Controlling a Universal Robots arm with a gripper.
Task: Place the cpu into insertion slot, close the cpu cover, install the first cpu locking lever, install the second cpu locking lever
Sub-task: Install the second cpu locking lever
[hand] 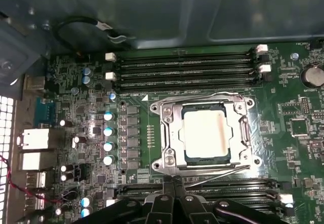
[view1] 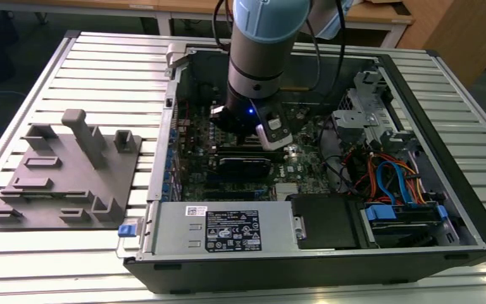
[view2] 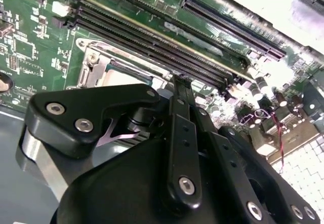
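The arm is lowered into the open computer case (view1: 445, 209), which lies on a slatted table (view1: 74, 63). In the exterior view the gripper (view1: 270, 138) hangs over the green motherboard (view1: 311, 166), near the middle of the case.

In the first wrist view the chip (hand: 205, 133) is seen seated flat in the socket (hand: 206, 159), its pale metal top showing through the square cut-out of the cover (hand: 169, 130). The cover lies flat over the socket rim. The socket sits near the middle of the motherboard, between two banks of long black memory slots (hand: 182, 72). A thin wire lever (hand: 223, 169) runs along the socket edge nearest the gripper; a second lever (hand: 197, 96) lies along the opposite edge. Whether either is hooked under its catch cannot be told.

The fingertips (hand: 173, 184) are pressed together with no gap between them and nothing held, and are set just beside the near lever, at the socket's edge.

Placing the chip and closing the cover are judged complete. The step in hand is judged to be the locking of a lever. That move calls for the closed tips to bear on the wire, press it down toward the board and carry it sideways under its retaining hook, without slipping onto the neighbouring memory slots.
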